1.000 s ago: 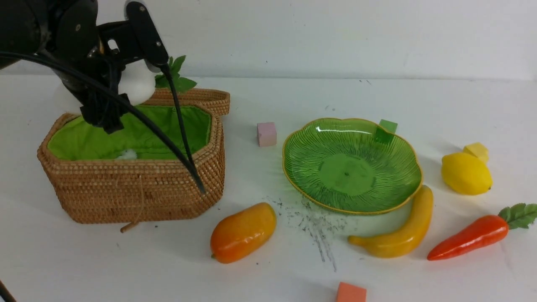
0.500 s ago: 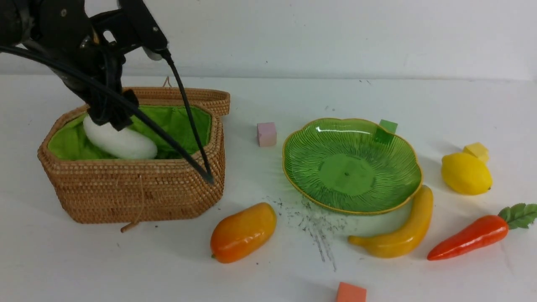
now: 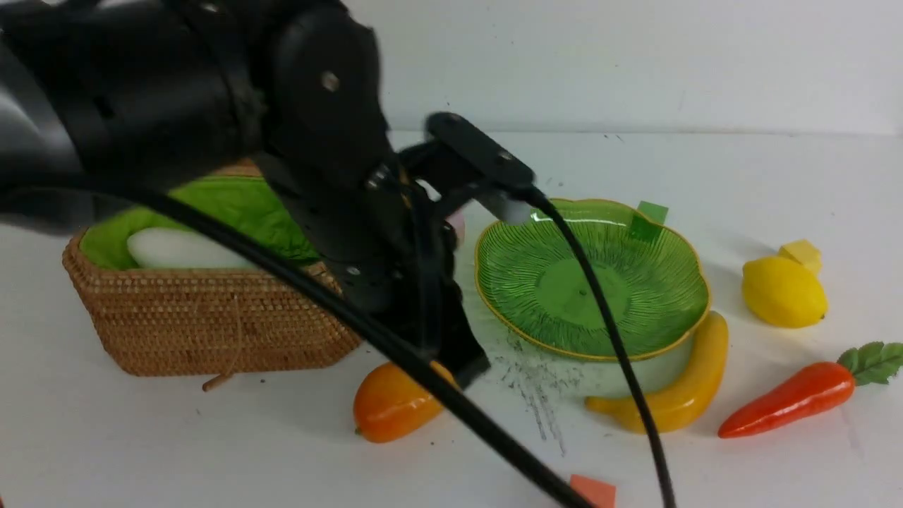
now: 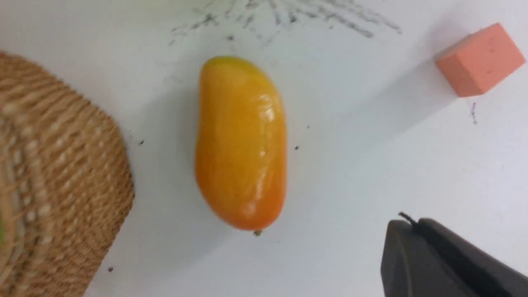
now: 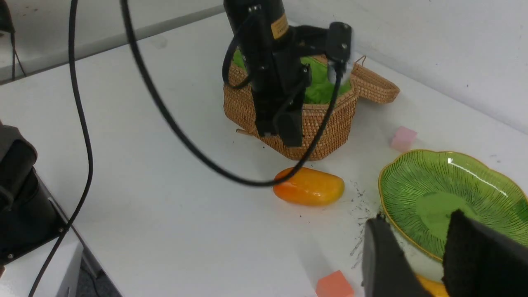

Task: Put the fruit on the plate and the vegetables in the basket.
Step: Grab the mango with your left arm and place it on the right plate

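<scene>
Two black robot arms work over a white table. The left gripper [image 4: 414, 225] has its fingers pressed narrow, tip against tip, with nothing between them. The right gripper [image 5: 416, 218] has its fingers apart, with a gap between the tips and nothing gripped.

In the left wrist view, the orange-yellow mango [image 4: 242, 144] lies on the table near the left fingertips, apart from them, between those fingers and the woven basket [image 4: 62, 177]. An orange cube [image 4: 480, 60] sits on the table, also apart from the left fingertips. In the front view, the left arm [image 3: 338, 162] crosses in front of the basket and partly covers the mango; a black cable [image 3: 614, 310] loops down from it.

Beyond the mango from the left fingers, the basket stands open, and a white radish [image 3: 187, 249] rests on its green lining, partly hidden by the rim and arm. Its woven lid [image 5: 375, 84] shows behind it in the right wrist view, with a pink cube [image 5: 403, 138] on the table nearby.

The right fingers overlap the view of the green plate [image 3: 585, 289] and the yellow banana [image 3: 670, 402], which lies beside the plate. Farther to the robot's right than the left fingers are the lemon [image 3: 783, 291] next to a yellow cube [image 3: 802, 254], and the red-orange carrot [image 3: 790, 400] with green leaves. A green cube [image 3: 652, 212] is at the plate's far edge.
</scene>
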Controlling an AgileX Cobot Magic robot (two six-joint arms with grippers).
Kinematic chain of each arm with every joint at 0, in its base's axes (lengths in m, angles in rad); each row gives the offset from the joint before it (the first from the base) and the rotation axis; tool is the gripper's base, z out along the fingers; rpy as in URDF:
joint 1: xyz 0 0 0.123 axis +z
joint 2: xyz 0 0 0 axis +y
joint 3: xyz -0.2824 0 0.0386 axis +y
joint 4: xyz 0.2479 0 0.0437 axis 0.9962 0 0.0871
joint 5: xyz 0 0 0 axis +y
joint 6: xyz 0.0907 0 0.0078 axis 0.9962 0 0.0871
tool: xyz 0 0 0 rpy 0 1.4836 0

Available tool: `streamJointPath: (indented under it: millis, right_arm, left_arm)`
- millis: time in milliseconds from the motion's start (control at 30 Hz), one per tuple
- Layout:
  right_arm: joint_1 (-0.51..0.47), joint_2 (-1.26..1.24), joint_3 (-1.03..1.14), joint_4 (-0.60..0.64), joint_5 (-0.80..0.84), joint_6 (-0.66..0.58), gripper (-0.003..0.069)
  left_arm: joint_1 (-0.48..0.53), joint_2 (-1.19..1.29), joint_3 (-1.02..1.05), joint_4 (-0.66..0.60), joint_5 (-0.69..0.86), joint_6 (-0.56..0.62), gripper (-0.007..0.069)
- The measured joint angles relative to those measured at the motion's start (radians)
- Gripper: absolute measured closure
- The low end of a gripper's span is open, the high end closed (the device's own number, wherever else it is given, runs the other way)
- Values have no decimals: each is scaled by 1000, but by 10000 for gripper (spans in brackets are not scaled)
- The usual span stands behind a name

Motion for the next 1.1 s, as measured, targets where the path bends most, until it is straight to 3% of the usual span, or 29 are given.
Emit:
streamJointPath:
  millis: [67, 167, 400, 500, 633, 800, 1100]
  right_arm:
    - [0, 0, 0, 1, 9, 0, 423]
    - [0, 0, 0, 1, 22, 0, 423]
    - [0, 0, 0, 1, 49, 13, 423]
    - [0, 0, 0, 0, 70, 16, 423]
    - [0, 0, 0, -26, 110, 68, 423]
    - [0, 0, 0, -81, 110, 147, 423]
    - [0, 0, 67, -90, 110, 172, 423]
  left_arm:
    - [-39, 31, 0, 63, -18, -33, 619]
    - [-41, 95, 0, 112, -38, -55, 515]
    - [-1, 239, 1, 165, -115, -63, 76]
    - [20, 272, 1, 178, -150, -72, -17]
    - [35, 313, 1, 210, -182, -88, -29]
    - [35, 349, 1, 261, -219, -92, 32]
    - [35, 395, -6, 297, -243, -92, 60]
